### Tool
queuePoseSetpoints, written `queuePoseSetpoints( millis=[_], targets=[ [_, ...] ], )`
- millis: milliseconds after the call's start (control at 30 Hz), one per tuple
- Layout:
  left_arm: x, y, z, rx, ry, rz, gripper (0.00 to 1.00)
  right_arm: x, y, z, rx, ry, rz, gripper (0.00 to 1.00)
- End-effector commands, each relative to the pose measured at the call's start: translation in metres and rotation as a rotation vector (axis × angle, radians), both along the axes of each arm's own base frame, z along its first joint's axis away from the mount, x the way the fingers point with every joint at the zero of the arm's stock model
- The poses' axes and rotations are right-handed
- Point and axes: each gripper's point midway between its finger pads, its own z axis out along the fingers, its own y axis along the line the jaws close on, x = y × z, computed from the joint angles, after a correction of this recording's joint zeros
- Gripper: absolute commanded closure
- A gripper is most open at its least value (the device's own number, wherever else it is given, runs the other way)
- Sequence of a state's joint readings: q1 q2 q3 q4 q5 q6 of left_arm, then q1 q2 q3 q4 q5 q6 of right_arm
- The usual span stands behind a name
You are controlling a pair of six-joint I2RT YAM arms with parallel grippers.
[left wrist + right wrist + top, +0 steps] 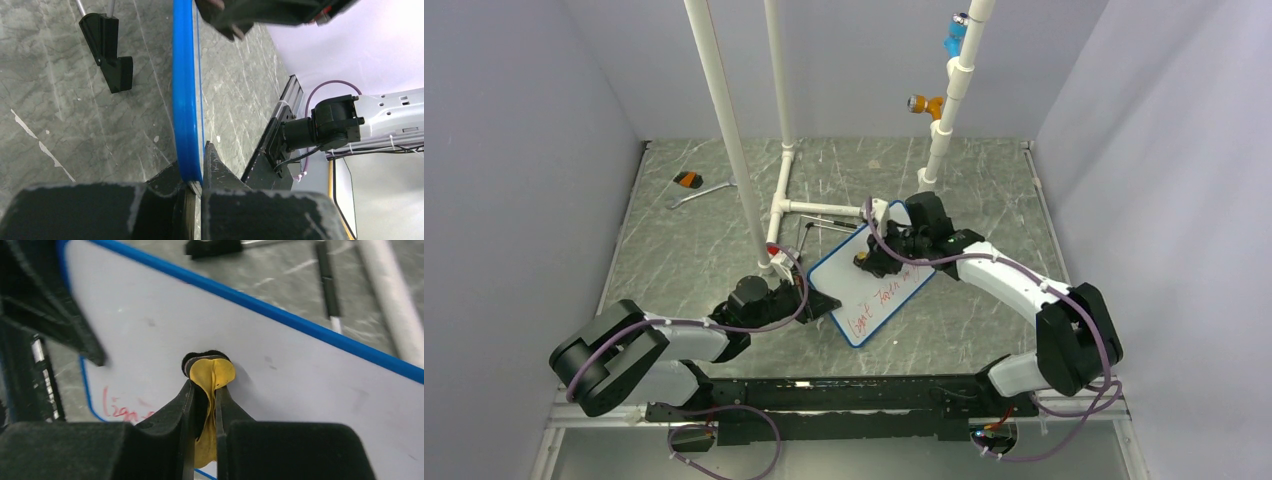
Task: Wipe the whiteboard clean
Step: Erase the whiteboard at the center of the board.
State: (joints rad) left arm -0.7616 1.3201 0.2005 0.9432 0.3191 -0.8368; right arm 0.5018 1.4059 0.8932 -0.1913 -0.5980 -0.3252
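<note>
— What are the left jaws doing?
— Clenched on the whiteboard [871, 285]. They bite its blue frame [187, 100] on the near left edge. In the left wrist view that frame runs edge-on straight out from between them.
— And the board itself?
— Held up off the bench [984, 320], between the two arms, turned askew. Red writing [884, 300] runs along its near part, and the far part is plain white.
— The right jaws?
— Over the far half of the board, grasping a yellow eraser [212, 375]. Its black tip touches the white face, apart from the red writing.
— Anything beyond?
— A black foot [215, 246] on a metal rod lies just past the far frame edge. Then come the white pipes [724, 130], and a wrench [699, 193] well apart at the far left
</note>
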Motion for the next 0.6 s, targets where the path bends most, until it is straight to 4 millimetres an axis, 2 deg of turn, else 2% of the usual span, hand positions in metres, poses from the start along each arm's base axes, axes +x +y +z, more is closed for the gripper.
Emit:
queuePoseSetpoints(
  millis=[0,67,167,233,267,333,400,500,567],
  targets=[
    [-0.027,-0.013,0.019,-0.038,-0.110,-0.176,1.00,-0.016,0.007,0.000,0.000,-0.008,0.083,1.00],
    [-0.027,-0.014,0.019,-0.034,-0.108,-0.177,1.00,0.015,-0.012,0.002,-0.016,-0.037,-0.090,1.00],
    [-0.027,-0.014,0.019,-0.035,-0.109,-0.181,1.00,0.056,-0.051,0.005,-0.003,-0.040,-0.352,1.00],
    [-0.027,-0.014,0.019,-0.037,-0.111,-0.181,1.00,0.067,-0.070,0.003,0.008,-0.028,-0.437,1.00],
    [-0.027,-0.014,0.019,-0.037,-0.110,-0.182,1.00,0.067,-0.073,0.000,0.010,-0.019,-0.437,1.00],
    [-0.028,-0.014,0.019,-0.038,-0.110,-0.186,1.00,0.059,-0.064,-0.004,0.022,0.011,-0.377,1.00],
    [-0.028,-0.015,0.020,-0.043,-0.111,-0.189,1.00,0.039,-0.043,-0.006,0.037,0.048,-0.246,1.00],
    [-0.029,-0.015,0.021,-0.055,-0.108,-0.189,1.00,-0.002,-0.002,-0.007,0.019,0.031,-0.007,1.00],
    [-0.029,-0.015,0.022,-0.060,-0.105,-0.188,1.00,-0.031,0.018,-0.005,0.021,0.027,0.143,1.00]
  ],
)
